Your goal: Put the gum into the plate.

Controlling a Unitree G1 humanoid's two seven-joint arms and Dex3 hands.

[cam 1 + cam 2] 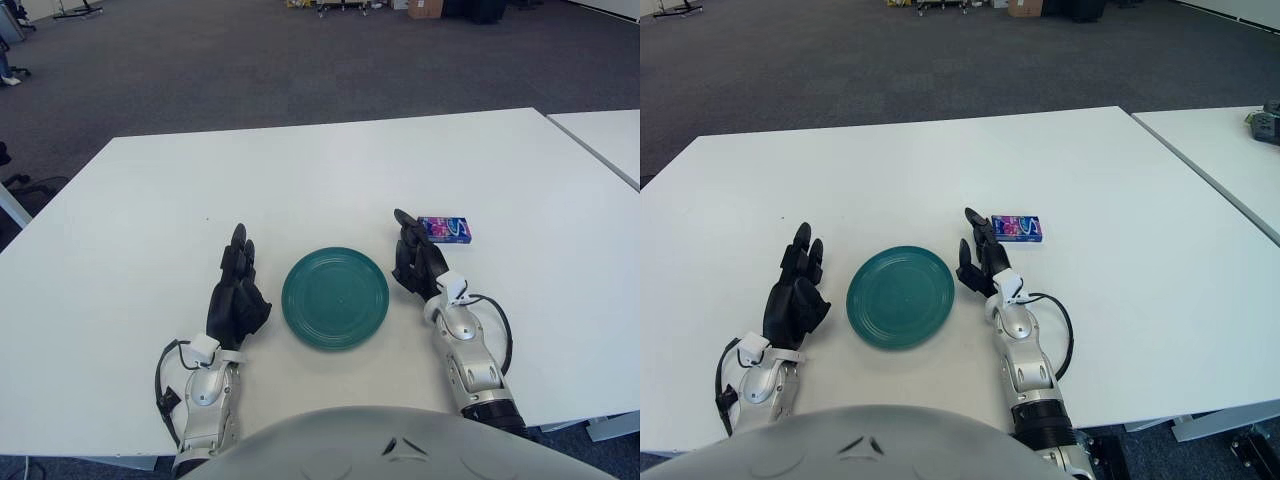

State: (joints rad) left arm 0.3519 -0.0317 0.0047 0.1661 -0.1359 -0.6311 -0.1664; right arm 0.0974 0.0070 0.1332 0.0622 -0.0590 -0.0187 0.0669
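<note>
Round glossy plate (335, 298); boxy gum (445, 230) (perhaps cardboard) beside right hand (417, 258).

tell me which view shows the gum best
The right eye view: the gum lies clear of the right robot hand, its whole top showing. In the left eye view the fingertips come closer to its left end, though it also shows whole. The left robot hand is left of the plate.

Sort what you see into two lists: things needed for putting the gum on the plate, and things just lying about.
Needed:
gum pack
green plate
right robot hand, open beside the gum
white table

Lying about:
left robot hand, open, left of the plate
second table
</note>
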